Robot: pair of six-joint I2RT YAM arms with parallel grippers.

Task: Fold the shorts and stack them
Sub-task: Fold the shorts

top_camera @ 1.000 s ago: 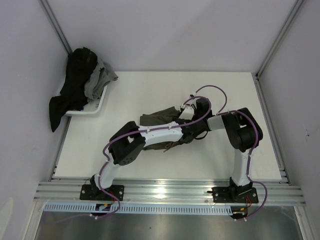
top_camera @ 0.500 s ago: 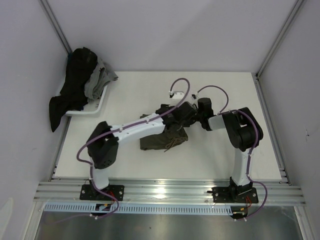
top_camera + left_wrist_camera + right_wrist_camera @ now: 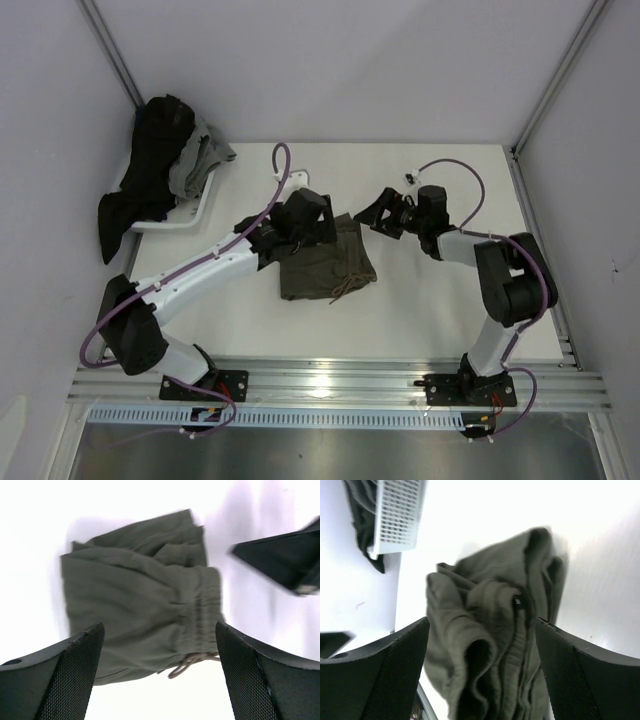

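Note:
The olive-green shorts [image 3: 328, 264] lie folded in a compact bundle on the white table, drawstring [image 3: 348, 285] trailing at the near right corner. My left gripper [image 3: 312, 222] hovers over their far left edge, open, holding nothing. In the left wrist view the shorts [image 3: 142, 602] lie beyond the wide-apart fingers [image 3: 67, 677]. My right gripper [image 3: 378, 216] stands open just off the shorts' far right corner, apart from the cloth. In the right wrist view the bunched folds [image 3: 492, 630] fill the space ahead of the open gripper [image 3: 481, 625].
A white basket [image 3: 196, 208] at the table's far left corner holds a heap of dark and grey clothes [image 3: 155, 165], some hanging over its side. It also appears in the right wrist view as a white basket [image 3: 400, 515]. Grey walls close in left and right.
Both grippers have opened and let go of the shorts. The left arm swung back to the left, the right arm drew off to the right; the shorts now lie folded between them.

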